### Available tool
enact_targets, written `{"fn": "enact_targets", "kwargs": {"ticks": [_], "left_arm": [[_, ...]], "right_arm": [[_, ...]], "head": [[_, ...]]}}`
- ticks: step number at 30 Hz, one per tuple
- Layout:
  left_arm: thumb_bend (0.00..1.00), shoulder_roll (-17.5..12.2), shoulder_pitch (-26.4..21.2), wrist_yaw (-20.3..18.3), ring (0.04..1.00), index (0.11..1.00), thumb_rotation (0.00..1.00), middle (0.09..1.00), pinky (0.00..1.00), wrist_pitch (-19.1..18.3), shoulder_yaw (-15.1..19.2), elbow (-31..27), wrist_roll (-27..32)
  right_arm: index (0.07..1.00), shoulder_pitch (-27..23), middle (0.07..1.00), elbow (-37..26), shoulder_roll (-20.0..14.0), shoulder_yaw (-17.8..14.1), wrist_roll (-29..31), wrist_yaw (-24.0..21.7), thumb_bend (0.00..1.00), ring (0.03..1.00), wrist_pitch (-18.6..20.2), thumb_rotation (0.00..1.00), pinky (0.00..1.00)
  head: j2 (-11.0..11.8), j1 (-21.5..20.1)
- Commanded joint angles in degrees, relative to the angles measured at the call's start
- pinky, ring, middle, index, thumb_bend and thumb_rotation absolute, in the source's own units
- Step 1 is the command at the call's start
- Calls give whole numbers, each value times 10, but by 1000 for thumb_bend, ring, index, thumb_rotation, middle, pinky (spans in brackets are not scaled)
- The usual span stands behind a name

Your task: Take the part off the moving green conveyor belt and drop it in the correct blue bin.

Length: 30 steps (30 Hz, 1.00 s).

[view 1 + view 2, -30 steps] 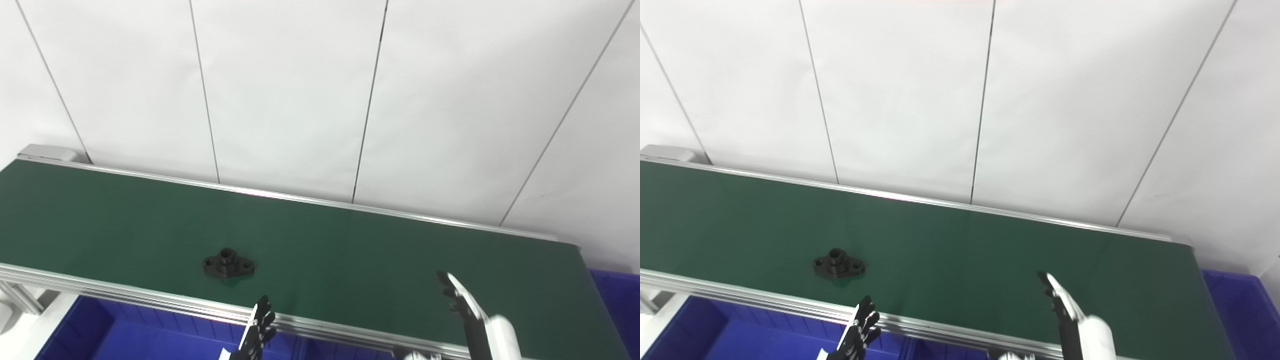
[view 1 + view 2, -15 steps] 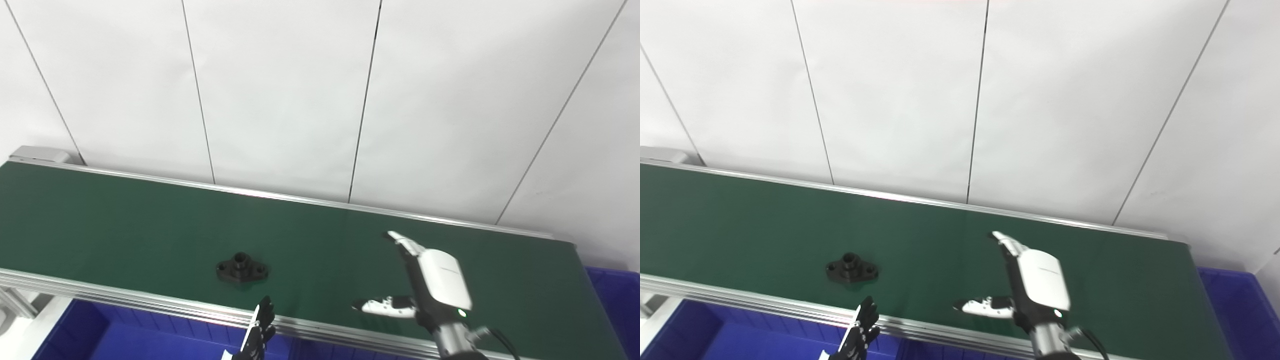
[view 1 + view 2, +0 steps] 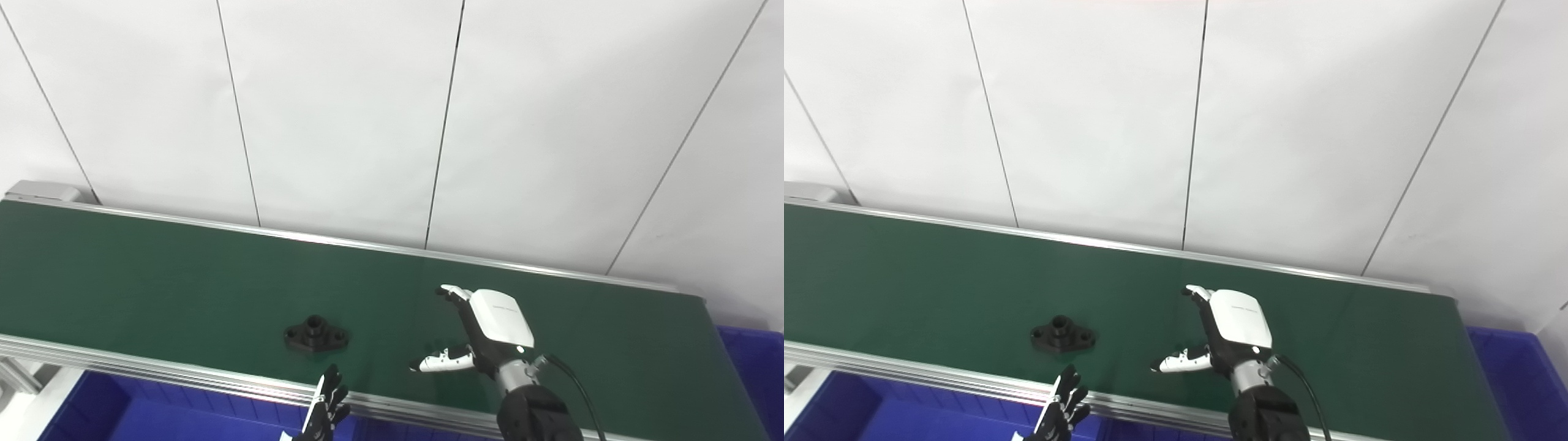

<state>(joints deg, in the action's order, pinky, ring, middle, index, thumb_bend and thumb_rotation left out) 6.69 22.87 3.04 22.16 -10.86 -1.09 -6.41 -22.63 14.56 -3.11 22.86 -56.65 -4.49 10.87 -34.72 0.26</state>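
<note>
The black flanged part (image 3: 316, 335) lies flat on the green conveyor belt (image 3: 153, 288), near the belt's front rail, in the lower centre-left of the frame. Across the last second it has drifted rightward along the belt, closing on the right robot hand (image 3: 484, 334).

That hand has risen from the bottom edge of the frame and now sits over the belt at lower centre-right, spread wide and empty, thumb stretched toward the part, fingers (image 3: 452, 293) raised toward the far rail. It is still apart from the part, with bare belt between them. By my reading, it is set as a catcher downstream, waiting for the part to arrive, so the grasp is not yet begun.

The left robot hand (image 3: 326, 411) shows only dark fingertips at the bottom edge, below the front rail, fingers apart and holding nothing.

A blue bin (image 3: 122, 416) lies under the front rail at lower left; another (image 3: 756, 361) sits at the right edge.
</note>
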Motion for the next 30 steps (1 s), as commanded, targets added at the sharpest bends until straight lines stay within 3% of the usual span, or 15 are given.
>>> {"fn": "enact_targets", "kwargs": {"ticks": [1,14,30], "left_arm": [[836,10,4,4,964,1000,775,1000,913,17,-7,-19,-11],[850,37,13,21,950,1000,766,1000,881,18,-18,-33,-27],[859,48,20,32,918,1000,764,980,831,16,-25,-41,-38]], "right_arm": [[825,-37,801,7,14,5,4,15,1000,760,11,476,695],[829,-88,814,69,28,37,13,12,1000,774,15,477,721],[842,-88,820,80,40,83,16,2,1000,778,19,480,729]], "head": [[-1,3],[-7,21],[-16,27]]}}
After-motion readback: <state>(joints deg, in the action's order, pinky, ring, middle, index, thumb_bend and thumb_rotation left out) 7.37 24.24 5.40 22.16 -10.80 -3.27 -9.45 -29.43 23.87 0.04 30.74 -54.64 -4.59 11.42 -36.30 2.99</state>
